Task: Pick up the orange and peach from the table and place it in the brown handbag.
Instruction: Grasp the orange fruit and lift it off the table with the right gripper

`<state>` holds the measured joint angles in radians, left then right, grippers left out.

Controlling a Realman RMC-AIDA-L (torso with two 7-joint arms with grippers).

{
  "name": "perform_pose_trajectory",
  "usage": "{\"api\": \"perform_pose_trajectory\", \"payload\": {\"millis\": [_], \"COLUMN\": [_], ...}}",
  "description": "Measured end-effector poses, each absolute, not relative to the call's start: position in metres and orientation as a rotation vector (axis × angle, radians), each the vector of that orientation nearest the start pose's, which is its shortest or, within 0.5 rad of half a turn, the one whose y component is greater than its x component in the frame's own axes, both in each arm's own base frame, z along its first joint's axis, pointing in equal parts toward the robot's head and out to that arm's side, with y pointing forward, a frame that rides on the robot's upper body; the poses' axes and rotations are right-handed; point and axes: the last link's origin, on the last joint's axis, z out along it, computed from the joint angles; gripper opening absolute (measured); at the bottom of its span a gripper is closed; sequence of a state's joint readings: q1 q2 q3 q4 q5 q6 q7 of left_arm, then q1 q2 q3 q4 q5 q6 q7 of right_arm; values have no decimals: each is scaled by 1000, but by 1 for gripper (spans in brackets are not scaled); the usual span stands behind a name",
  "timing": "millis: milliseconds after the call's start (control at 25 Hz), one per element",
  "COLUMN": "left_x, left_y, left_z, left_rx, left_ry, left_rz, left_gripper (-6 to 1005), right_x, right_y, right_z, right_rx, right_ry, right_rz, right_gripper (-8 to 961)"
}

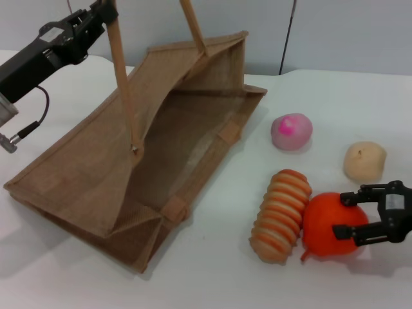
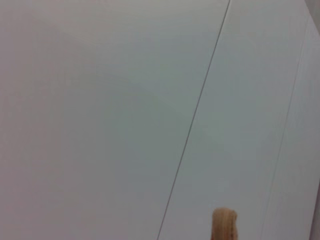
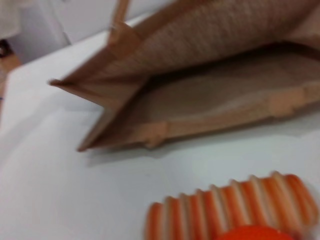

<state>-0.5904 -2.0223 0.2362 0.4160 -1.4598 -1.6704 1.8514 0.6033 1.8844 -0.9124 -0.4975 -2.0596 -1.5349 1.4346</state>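
The orange point(image 1: 325, 225) lies on the white table at the front right; its top edge also shows in the right wrist view point(image 3: 252, 234). My right gripper point(image 1: 347, 214) is around its right side, one finger on each side, closed on it. The peach point(image 1: 291, 131), pale pink with a magenta patch, lies farther back, apart from the gripper. The brown handbag point(image 1: 96, 167) lies open on its side at the left, mouth towards the fruits; it also shows in the right wrist view point(image 3: 210, 85). My left gripper point(image 1: 106, 11) holds one loop handle point(image 1: 122, 77) up at the top left.
A ribbed orange-and-tan striped oblong item point(image 1: 281, 215) lies touching the orange's left side, between it and the bag; it shows in the right wrist view point(image 3: 230, 207). A pale beige fruit point(image 1: 364, 160) lies behind the right gripper. The left wrist view shows a wall and a handle tip point(image 2: 224, 225).
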Motion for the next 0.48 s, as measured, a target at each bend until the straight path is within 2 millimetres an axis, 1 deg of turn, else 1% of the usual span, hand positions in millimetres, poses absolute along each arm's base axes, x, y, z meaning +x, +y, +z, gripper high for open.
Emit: {"api": "perform_pose_trajectory", "payload": {"millis": [240,480], "left_x": [-255,-255], "left_y": [356,356], "left_z": [74,74], "left_rx": [-2091,-2090], "left_ry": [-608,-610], "left_rz": [-1402,-1402], "left_gripper": [114,114], "right_x": [298,300], "right_y": [347,353], "right_z": [18,16], "right_rx": [-2865,-2820], "right_ry": [721,739], "right_rz": [210,172], "right_gripper": [847,841]}}
